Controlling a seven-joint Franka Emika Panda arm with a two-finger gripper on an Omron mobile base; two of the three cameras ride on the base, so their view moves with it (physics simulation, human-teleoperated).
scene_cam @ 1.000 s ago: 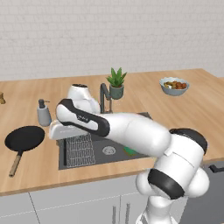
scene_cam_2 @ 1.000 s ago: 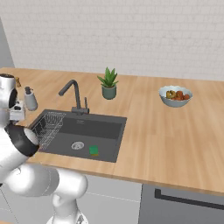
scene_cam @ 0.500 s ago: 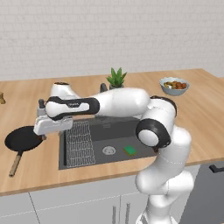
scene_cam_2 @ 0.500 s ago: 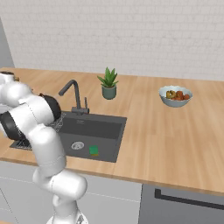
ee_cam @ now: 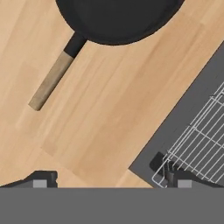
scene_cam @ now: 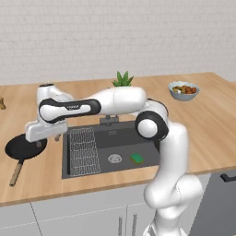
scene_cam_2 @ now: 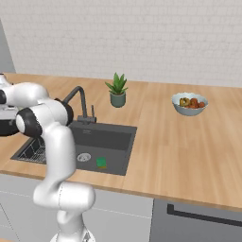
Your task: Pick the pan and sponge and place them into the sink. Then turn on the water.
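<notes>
Since the earlier frames, your white arm has swung left across the sink and now reaches out over the wooden desk (scene_cam: 41,177) beside the basin. The base has not shifted, so both base views are framed as before.

You have the tool (ee_cam: 111,183) hanging above bare desk, between the round black frying pan with the light wooden handle (scene_cam: 22,148) and the left edge of the large dark grey rectangular sink (scene_cam: 120,137). Its fingertips (ee_cam: 41,179) stand spread wide with nothing between them. In the hand view, one tip sits over the wood and the other over the corner of the wire grid rack (ee_cam: 197,144).

You will find the pan resting flat on the desk just left of the sink, its handle pointing toward the front edge. The tool is not touching it.

The small flat green sponge (scene_cam: 137,158) lies on the sink floor, near the round metal drain (scene_cam: 114,158).

The dark angular faucet (scene_cam_2: 78,101) stands behind the basin.
</notes>
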